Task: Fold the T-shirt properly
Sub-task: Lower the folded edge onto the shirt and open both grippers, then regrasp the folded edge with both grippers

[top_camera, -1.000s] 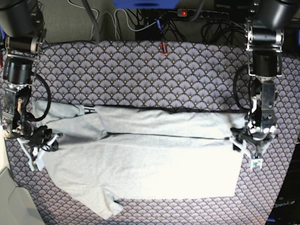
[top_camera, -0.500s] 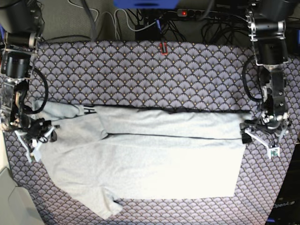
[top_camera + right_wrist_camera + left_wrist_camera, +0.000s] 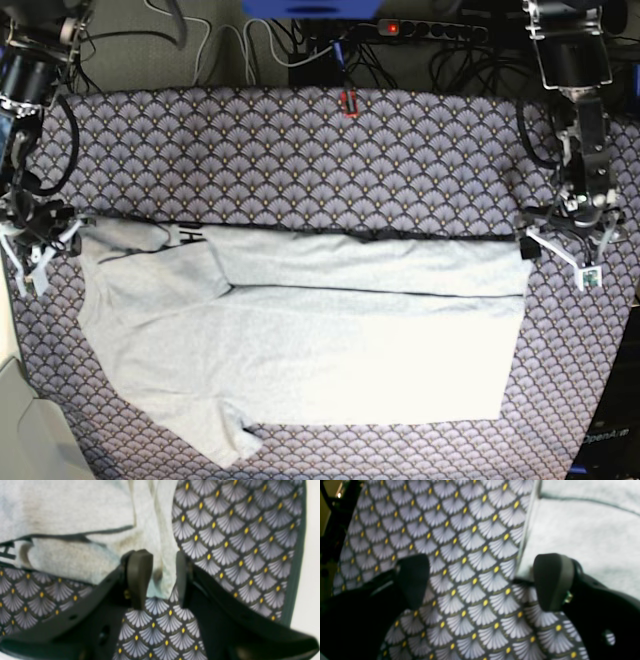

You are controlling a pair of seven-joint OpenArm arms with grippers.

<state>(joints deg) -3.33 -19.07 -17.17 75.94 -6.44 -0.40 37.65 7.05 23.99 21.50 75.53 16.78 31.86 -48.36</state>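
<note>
The light grey T-shirt (image 3: pixel 330 340) lies folded lengthwise on the fan-patterned tablecloth (image 3: pixel 300 150), with black lettering (image 3: pixel 190 235) peeking out at its far left. My left gripper (image 3: pixel 560 260) hovers just off the shirt's right end. In the left wrist view the left gripper (image 3: pixel 482 580) is open wide over bare tablecloth, and the T-shirt (image 3: pixel 582 535) lies to the upper right. My right gripper (image 3: pixel 45 255) is at the shirt's left end. The right wrist view shows the right gripper (image 3: pixel 160 577) open, its fingers (image 3: pixel 138 577) apart over the edge of the T-shirt (image 3: pixel 75 510).
A power strip (image 3: pixel 420 30) and cables run behind the table. A small red object (image 3: pixel 350 103) sits at the cloth's far edge. A pale surface (image 3: pixel 20 420) borders the table at the lower left. The table edge (image 3: pixel 300 555) is close beside my right gripper.
Both grippers opened and let go of the shirt's ends. Each arm drew outward and toward the far side. The shirt's left sleeve end now lies flatter.
</note>
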